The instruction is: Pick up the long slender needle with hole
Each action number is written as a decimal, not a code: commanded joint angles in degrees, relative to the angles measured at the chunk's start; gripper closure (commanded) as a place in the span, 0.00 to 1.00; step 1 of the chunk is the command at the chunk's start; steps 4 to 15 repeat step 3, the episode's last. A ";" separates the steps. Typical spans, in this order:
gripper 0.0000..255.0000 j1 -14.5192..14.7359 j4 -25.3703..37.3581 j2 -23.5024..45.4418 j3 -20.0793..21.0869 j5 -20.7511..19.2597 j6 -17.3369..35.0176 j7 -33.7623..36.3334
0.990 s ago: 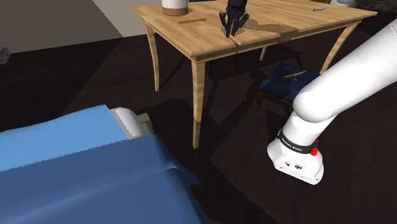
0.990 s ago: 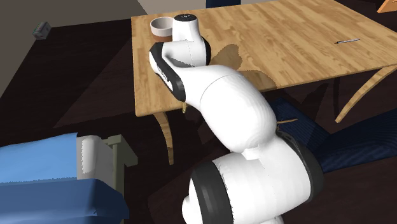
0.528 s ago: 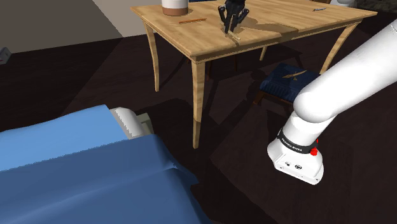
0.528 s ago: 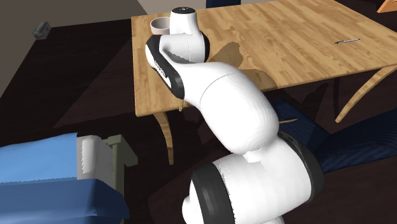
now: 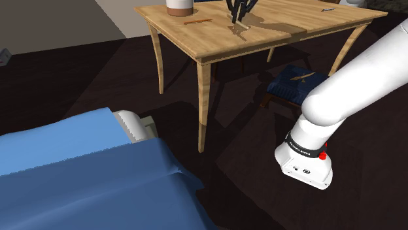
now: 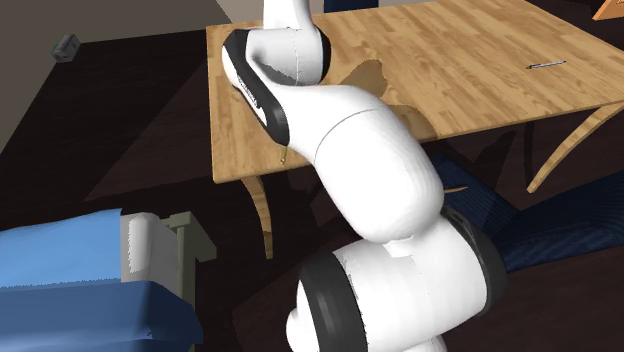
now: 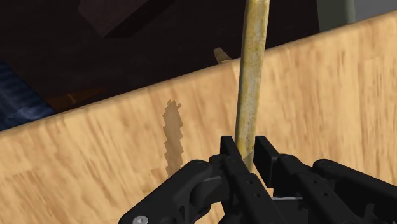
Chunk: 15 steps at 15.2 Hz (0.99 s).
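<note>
Within gripper (image 7: 247, 149) — needle (image 7: 253, 67), slender, mottled yellow

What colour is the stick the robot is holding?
The needle is dull yellow-gold, slightly blotchy; best seen in the wrist view.

We see dim scenes overall: floor (image 5: 78, 72) nearly black, w/ wooden table (image 5: 189, 39) the brightest-lit part. Light comes from above; the arm (image 6: 370, 170) throws a soft shadow on the tabletop. Wrist view: jagged-edged shadow streak on the wood beside the needle (image 7: 251, 83).
</note>
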 commanded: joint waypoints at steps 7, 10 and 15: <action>1.00 0.01 2.09 0.35 -0.02 0.01 -1.76 0.03; 1.00 0.01 2.09 0.35 -0.02 0.01 -1.76 0.03; 1.00 0.01 2.09 0.35 -0.02 0.01 -1.76 0.03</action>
